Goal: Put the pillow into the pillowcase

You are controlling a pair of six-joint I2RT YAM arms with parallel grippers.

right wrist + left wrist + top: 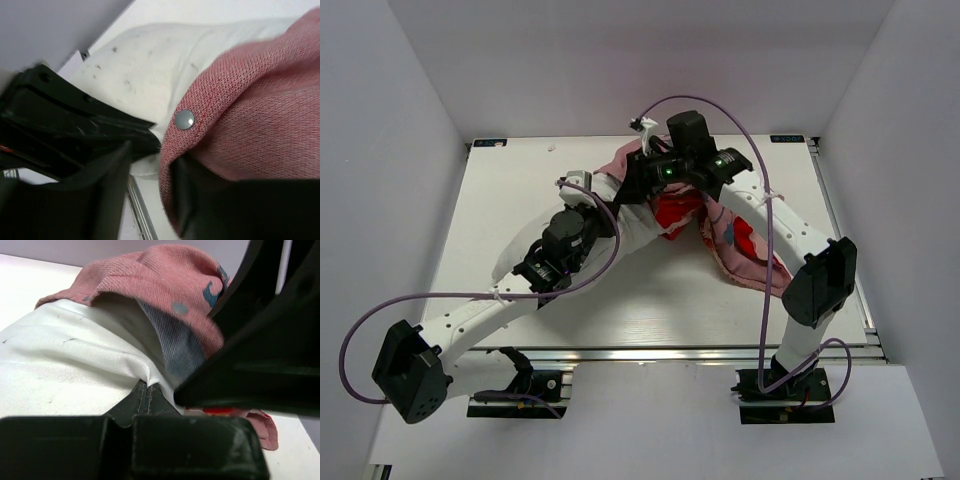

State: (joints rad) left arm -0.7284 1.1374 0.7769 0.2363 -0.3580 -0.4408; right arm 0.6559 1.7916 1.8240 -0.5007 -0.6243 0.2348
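Left fingers (195, 445), pink pillowcase (165, 285) capping white pillow (65, 355)

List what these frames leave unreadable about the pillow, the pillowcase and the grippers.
1. Top external: how far the pillow reaches inside the pillowcase; the right arm lies over the mouth.
2. Left wrist: the pillowcase's right side; the right arm's dark body blocks it.
3. Right wrist: whether the right gripper touches the hem; its fingers are blurred and cut by the bottom edge.
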